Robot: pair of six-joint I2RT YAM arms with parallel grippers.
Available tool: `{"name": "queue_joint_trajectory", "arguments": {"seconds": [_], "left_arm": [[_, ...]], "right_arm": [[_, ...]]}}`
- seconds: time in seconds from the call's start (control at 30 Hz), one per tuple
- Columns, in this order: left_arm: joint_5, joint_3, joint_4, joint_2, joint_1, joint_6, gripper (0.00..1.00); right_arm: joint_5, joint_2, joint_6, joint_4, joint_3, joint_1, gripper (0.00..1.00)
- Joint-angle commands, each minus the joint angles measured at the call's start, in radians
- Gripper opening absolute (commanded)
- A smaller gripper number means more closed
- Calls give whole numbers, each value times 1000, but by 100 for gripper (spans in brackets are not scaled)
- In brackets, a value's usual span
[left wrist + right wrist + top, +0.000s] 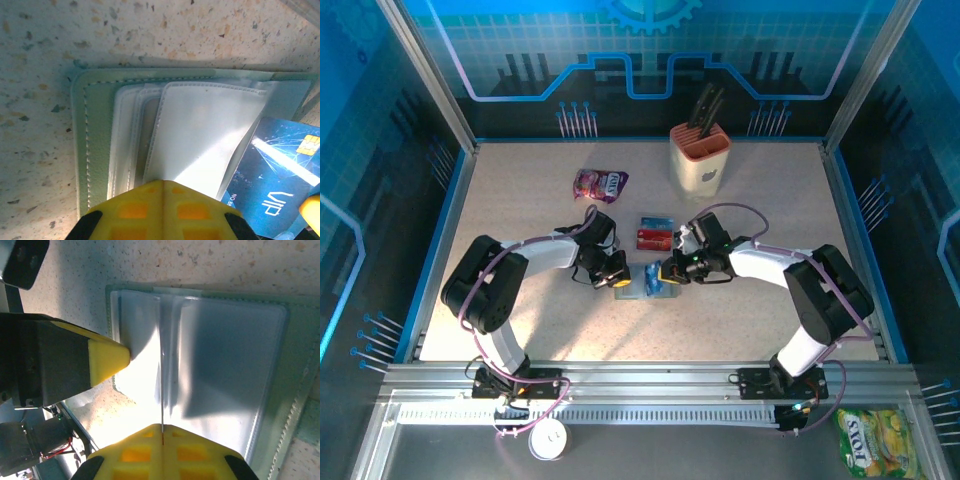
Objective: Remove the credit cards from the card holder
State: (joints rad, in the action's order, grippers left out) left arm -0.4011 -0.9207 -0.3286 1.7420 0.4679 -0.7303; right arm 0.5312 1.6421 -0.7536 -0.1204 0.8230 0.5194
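Presently the closed left hand (162, 184) pins the open card holder (96, 145) on the table (35, 60) while the right hand (162, 427) pinches a partly-out blue credit card (280, 175); a skewed pull could drag the holder or slip the card.

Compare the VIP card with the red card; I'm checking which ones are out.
The VIP card is blue and pinched in the right claw at the wallet; the red card lies free on the table, farther back. The VIP card stands roughly on edge; the red card lies flat. Both are small thin cards.
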Motion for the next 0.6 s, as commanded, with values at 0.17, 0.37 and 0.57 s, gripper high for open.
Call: {"name": "queue_joint_trajectory", "arguments": {"seconds": [0.17,0.37,0.57], "left_arm": [[21,-23,-95,-26,3,15,0],[22,-41,-119,-53,-1,19,0],[20,-58,-151,-74,-14,36,0]], "right_arm": [[-43,-11,176,-184,113,-15,3],[-62,27,440,-375,243,-16,3],[-173,90,772,-619,395,-17,3]]}}
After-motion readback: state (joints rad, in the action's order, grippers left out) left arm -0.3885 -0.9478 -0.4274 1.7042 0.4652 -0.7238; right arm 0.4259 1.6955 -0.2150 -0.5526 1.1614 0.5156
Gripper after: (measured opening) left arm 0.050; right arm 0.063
